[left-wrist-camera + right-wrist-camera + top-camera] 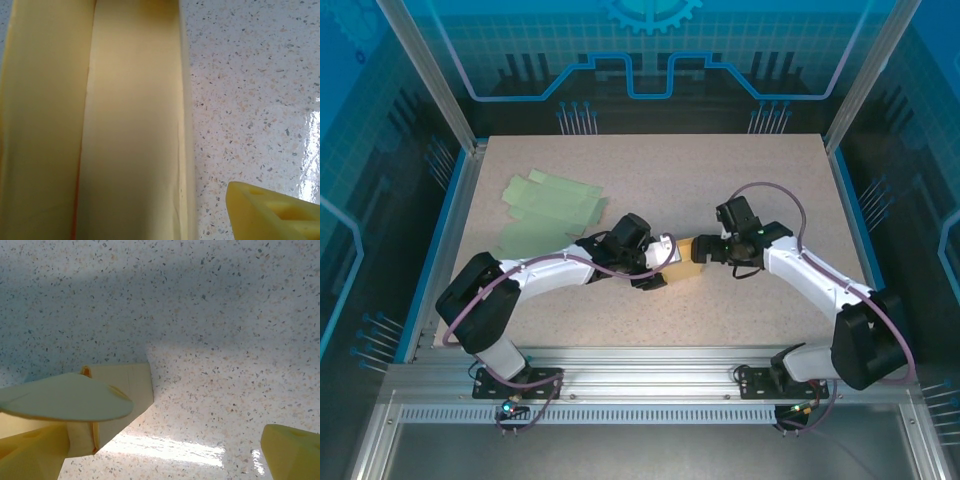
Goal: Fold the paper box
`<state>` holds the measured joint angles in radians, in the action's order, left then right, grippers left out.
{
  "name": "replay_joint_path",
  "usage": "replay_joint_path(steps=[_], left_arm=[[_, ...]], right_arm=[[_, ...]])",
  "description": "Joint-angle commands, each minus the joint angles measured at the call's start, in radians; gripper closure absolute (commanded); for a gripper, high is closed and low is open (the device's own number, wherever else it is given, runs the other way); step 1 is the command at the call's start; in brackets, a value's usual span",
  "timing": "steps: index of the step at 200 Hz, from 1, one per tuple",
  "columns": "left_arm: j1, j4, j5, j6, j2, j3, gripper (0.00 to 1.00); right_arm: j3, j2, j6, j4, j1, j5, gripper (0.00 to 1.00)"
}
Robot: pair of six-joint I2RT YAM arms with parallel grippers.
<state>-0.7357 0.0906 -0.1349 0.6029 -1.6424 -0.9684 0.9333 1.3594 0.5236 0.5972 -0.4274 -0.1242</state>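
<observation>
The yellow paper box (686, 262) lies partly folded at the middle of the table, between both grippers. My left gripper (663, 266) reaches it from the left. In the left wrist view the box's long creased panels (130, 130) stand close in front; one yellow finger (272, 214) shows to their right, apart from the paper, and the other is hidden. My right gripper (706, 249) meets the box from the right and stands wide open (160, 457). Its left finger (30, 452) sits under a rounded flap (65, 399) of the box; its right finger (292, 452) is over bare table.
Several flat pale green paper sheets (545, 208) lie at the back left of the speckled table (740, 180). A blue rim and metal frame (440, 230) border the table. Bare surface lies behind and to the right of the box.
</observation>
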Motion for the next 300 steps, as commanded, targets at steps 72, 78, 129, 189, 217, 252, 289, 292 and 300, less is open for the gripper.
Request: replay_joint_path(steps=[72, 78, 129, 189, 217, 252, 289, 292, 300], left_arm=[[0.007, 0.064, 0.042, 0.001, 0.029, 0.014, 0.33], [0.006, 0.061, 0.041, 0.001, 0.032, 0.015, 0.33], [0.007, 0.036, 0.04, 0.01, 0.036, 0.021, 0.32], [0.007, 0.041, 0.046, 0.014, 0.035, 0.016, 0.32], [0.006, 0.047, 0.047, 0.015, 0.032, 0.012, 0.32], [0.007, 0.048, 0.051, 0.015, 0.021, 0.005, 0.32], [0.006, 0.052, 0.049, 0.016, 0.017, 0.0, 0.32], [0.006, 0.052, 0.049, 0.018, 0.018, -0.001, 0.32], [0.005, 0.053, 0.05, 0.02, 0.02, 0.001, 0.32]], right_arm=[[0.096, -0.137, -0.134, 0.09, -0.042, 0.052, 0.01], [0.111, -0.144, -0.157, 0.095, -0.042, 0.057, 0.03], [0.19, -0.076, -0.273, 0.112, -0.041, 0.035, 0.39], [0.162, -0.019, -0.287, 0.09, -0.042, 0.055, 0.49], [0.132, -0.021, -0.293, 0.088, -0.042, 0.051, 0.56], [0.117, -0.006, -0.292, 0.082, -0.042, 0.054, 0.59], [0.111, 0.003, -0.286, 0.069, -0.042, 0.053, 0.64], [0.11, 0.003, -0.287, 0.067, -0.042, 0.054, 0.64], [0.114, 0.003, -0.287, 0.067, -0.042, 0.051, 0.63]])
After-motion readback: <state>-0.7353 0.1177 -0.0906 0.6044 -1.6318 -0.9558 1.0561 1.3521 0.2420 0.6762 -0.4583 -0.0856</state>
